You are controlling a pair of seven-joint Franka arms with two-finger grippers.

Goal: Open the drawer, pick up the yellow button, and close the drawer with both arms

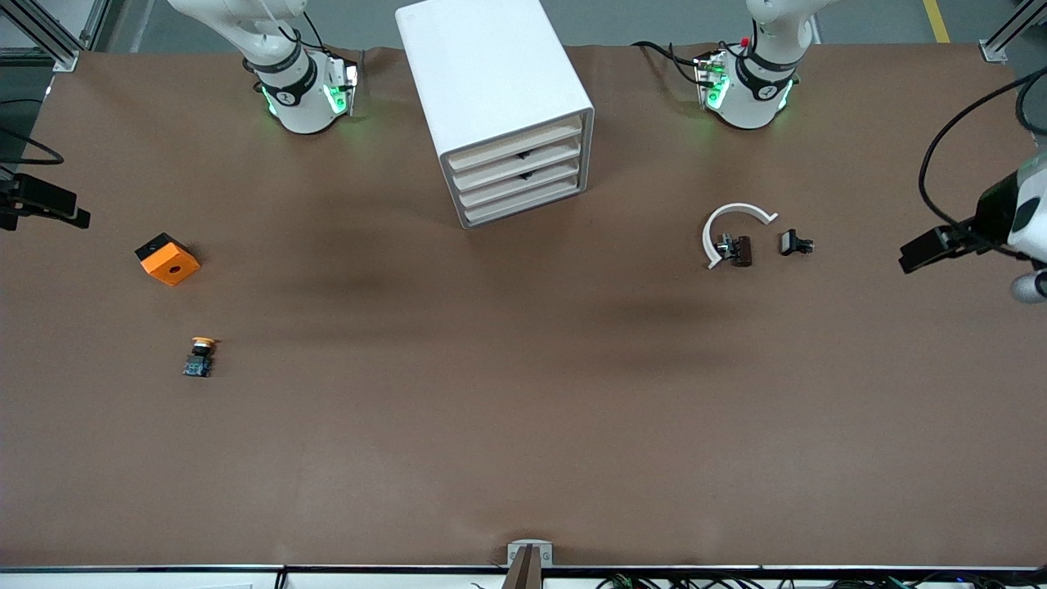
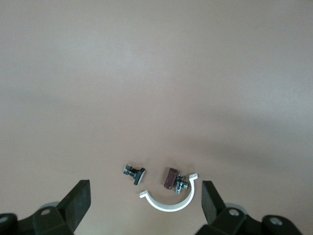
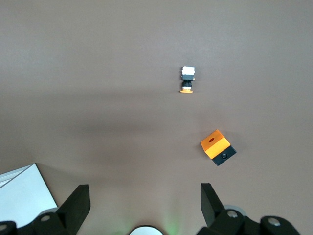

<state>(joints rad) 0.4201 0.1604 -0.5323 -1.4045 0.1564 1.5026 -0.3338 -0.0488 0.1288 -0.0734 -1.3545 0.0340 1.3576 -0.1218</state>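
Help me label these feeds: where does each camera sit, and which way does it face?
Front view: high across the table, facing both arm bases and the cabinet.
Left wrist view: looks down past open jaws at the white ring.
Right wrist view: looks down past open jaws at the button.
Shared: front and right wrist views both show the orange block.

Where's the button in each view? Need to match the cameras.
Front view: the button lies on the table toward the right arm's end, nearer the front camera than the orange block.
Right wrist view: the button lies on bare table, apart from the orange block, out past the open right gripper.
Left wrist view: not in it.
Shared landmark: the orange block, in the front and right wrist views.
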